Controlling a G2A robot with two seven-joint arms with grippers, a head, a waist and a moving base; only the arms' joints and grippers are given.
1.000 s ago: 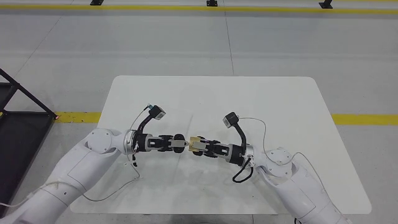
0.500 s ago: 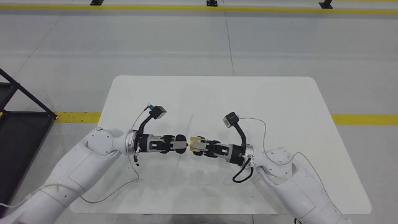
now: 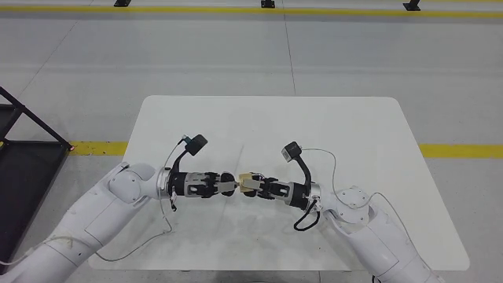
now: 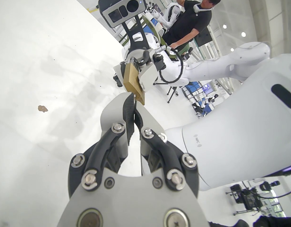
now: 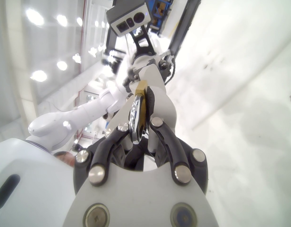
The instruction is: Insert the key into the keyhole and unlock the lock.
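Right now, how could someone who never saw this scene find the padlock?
Over the white table, near the robot's edge, the left gripper faces the right gripper. The padlock sits clamped in the right one: the only brass-coloured block there, among black, white and grey parts.

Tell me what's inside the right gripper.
The brass lock, clamped in the right gripper, shackle toward the wrist. Its keyhole end is covered by the left gripper, which pinches the key against it, so the keyhole itself is hidden.

The lock point(image 4: 132, 81) is brass-gold, the table point(image 3: 354, 134) white, the floor stripe point(image 3: 464, 150) yellow.
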